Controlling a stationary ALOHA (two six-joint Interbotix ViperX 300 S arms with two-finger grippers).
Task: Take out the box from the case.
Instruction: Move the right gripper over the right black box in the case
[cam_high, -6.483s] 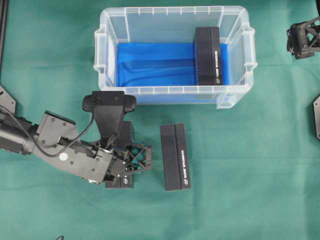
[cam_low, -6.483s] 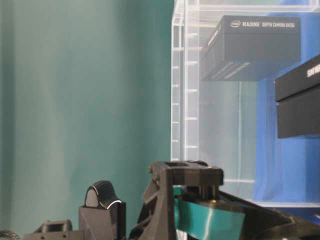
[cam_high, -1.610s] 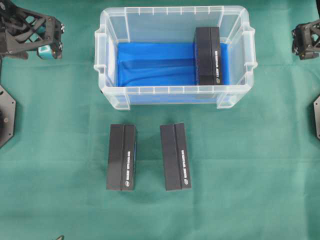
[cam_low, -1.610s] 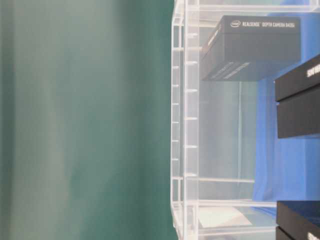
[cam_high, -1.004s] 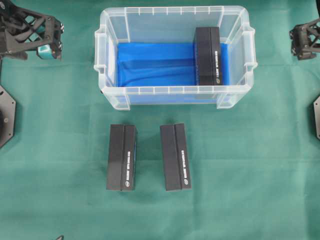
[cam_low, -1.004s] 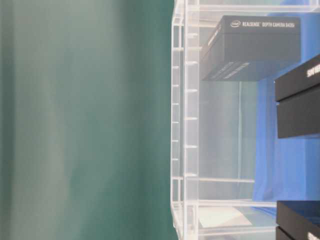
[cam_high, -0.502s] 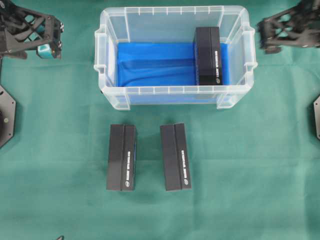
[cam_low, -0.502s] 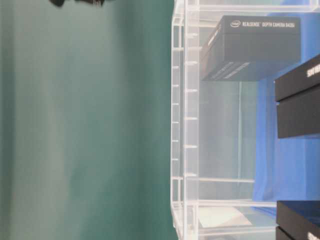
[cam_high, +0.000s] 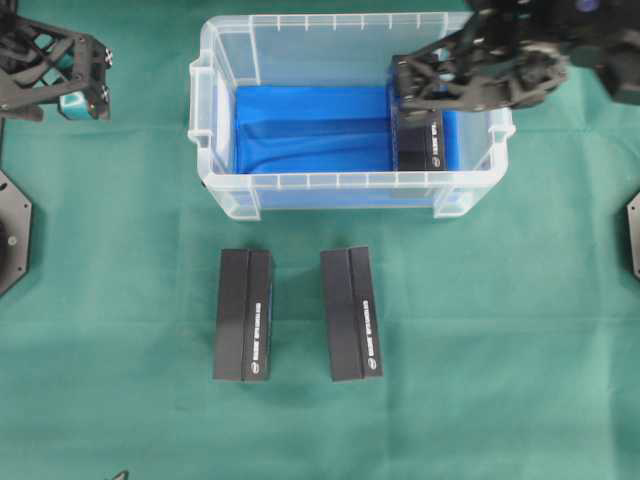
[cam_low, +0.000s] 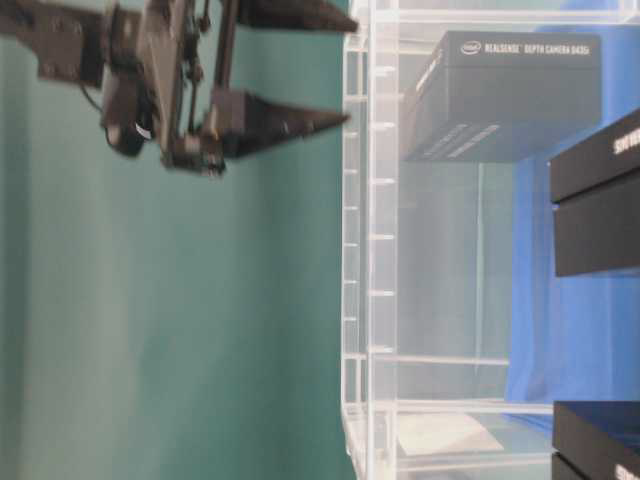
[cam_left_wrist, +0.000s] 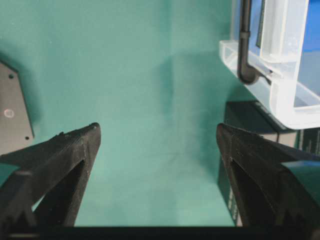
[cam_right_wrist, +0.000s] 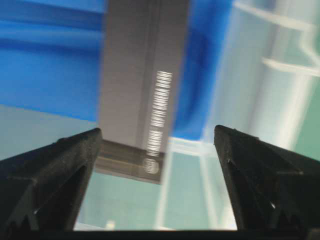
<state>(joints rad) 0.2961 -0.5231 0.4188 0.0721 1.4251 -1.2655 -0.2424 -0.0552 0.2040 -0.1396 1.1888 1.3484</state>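
A: Where is the right gripper (cam_high: 420, 90)?

B: Above the right end of the case (cam_high: 350, 180), over the box (cam_high: 425, 145) that lies inside; its fingers (cam_right_wrist: 55, 170) stand wide apart with nothing between them; the wrist view looks down past both tips onto the box and the blue lining (cam_high: 310, 125) under it.

A: Is it touching the box?

B: I cannot tell from overhead; the side view shows the gripper (cam_low: 330, 65) above the case, tips just at the rim, apart from the box (cam_low: 505, 95).

A: And the left gripper (cam_high: 75, 75)?

B: Off at the far left edge over the green cloth (cam_high: 500, 350), well apart from the case; fingers (cam_left_wrist: 60, 160) spread wide, nothing held; its camera sees a corner of the case (cam_left_wrist: 280, 95) and a dark box (cam_left_wrist: 250, 120) beside it.

A: So where does the box sit exactly?

B: Flat on the blue lining in the right part of the case, long side running front to back; two more boxes, one (cam_high: 245, 315) on the left and one (cam_high: 350, 315) on the right, lie side by side on the cloth in front of the case, near each other but not touching.
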